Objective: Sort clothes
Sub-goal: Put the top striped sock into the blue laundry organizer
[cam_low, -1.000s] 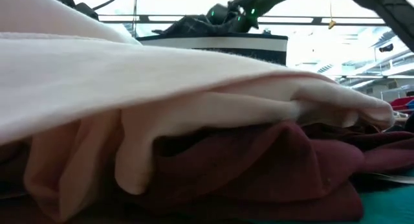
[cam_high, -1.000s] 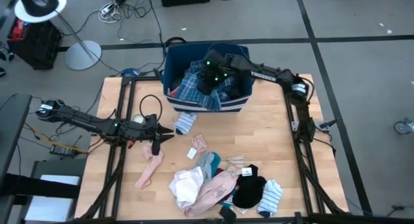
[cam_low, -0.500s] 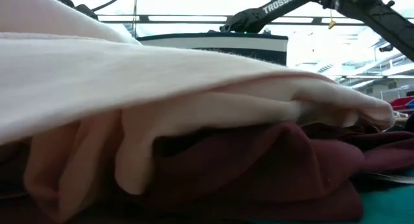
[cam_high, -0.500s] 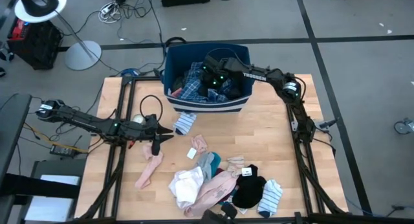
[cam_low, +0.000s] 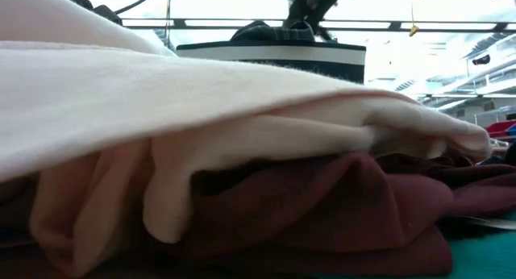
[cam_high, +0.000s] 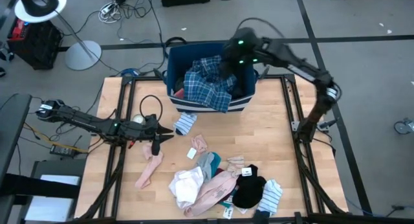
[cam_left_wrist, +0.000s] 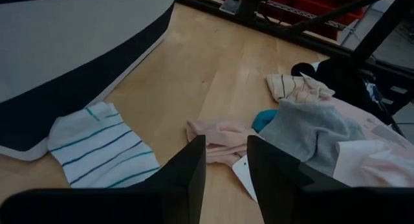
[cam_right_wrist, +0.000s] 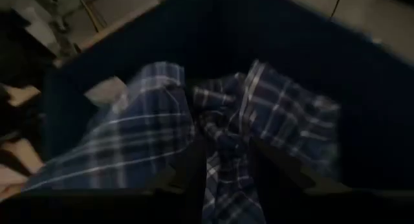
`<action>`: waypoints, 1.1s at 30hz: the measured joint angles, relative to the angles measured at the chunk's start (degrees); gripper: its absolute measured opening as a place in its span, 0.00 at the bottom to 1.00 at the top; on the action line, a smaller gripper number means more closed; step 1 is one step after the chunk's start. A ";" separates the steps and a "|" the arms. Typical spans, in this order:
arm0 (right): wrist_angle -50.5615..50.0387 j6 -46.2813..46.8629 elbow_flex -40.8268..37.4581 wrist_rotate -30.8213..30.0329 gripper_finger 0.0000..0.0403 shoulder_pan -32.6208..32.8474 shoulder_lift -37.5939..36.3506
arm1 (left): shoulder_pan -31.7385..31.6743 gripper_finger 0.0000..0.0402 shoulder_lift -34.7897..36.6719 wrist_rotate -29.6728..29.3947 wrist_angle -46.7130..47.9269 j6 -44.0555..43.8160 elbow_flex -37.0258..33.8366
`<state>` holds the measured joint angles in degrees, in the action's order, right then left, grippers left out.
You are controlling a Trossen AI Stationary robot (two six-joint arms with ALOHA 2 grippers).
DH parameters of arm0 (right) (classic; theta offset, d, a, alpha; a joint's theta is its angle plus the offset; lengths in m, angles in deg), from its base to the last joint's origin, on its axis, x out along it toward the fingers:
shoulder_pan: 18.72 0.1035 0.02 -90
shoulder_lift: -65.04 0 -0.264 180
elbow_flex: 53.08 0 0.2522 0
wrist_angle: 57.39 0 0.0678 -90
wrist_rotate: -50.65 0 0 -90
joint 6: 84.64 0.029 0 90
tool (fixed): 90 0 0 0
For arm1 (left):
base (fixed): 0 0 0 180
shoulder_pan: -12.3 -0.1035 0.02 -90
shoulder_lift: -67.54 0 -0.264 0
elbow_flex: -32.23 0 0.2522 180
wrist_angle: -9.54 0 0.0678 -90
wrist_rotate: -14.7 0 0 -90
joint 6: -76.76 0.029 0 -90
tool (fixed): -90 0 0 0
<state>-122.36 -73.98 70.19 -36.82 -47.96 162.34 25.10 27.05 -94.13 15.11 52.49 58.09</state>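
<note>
Here, the left pincer (cam_high: 157, 146) hovers low over the counter (cam_high: 272, 146) with its fingers slightly parted and nothing between them; a striped sock (cam_high: 184, 123) lies just beside it and a pink sock (cam_high: 148, 171) just below. Toward the middle, a heap of clothes (cam_high: 220, 185) rests near the counter's front edge. Further right, the right pincer (cam_high: 226, 63) is slightly parted and empty above a blue plaid garment (cam_high: 208, 83), lying in the bin (cam_high: 240, 106) and draping over its front wall.

Right claw (cam_high: 228, 67) raised and parted; left claw (cam_high: 157, 141) low, fingers apart.
</note>
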 joint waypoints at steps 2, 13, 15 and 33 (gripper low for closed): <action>-1.92 -0.07 0.01 -0.30 0.29 0.33 -2.77 | 0.00 0.30 0.00 0.01 0.31 -0.02 0.00; -12.86 -2.30 -7.36 -0.14 0.29 7.12 -15.76 | 0.00 0.30 -0.02 0.00 0.44 -0.37 0.00; -12.26 -1.67 -11.88 -0.11 0.29 8.96 -19.02 | 0.00 0.30 -0.02 0.00 0.42 -0.37 0.00; 17.14 15.80 -57.91 -10.54 0.29 35.25 -42.10 | -0.02 0.30 -2.92 -1.53 1.86 -1.14 -0.02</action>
<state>-105.21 -58.18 12.28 -47.35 -12.71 120.23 25.08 24.13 -95.65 16.97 51.35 58.07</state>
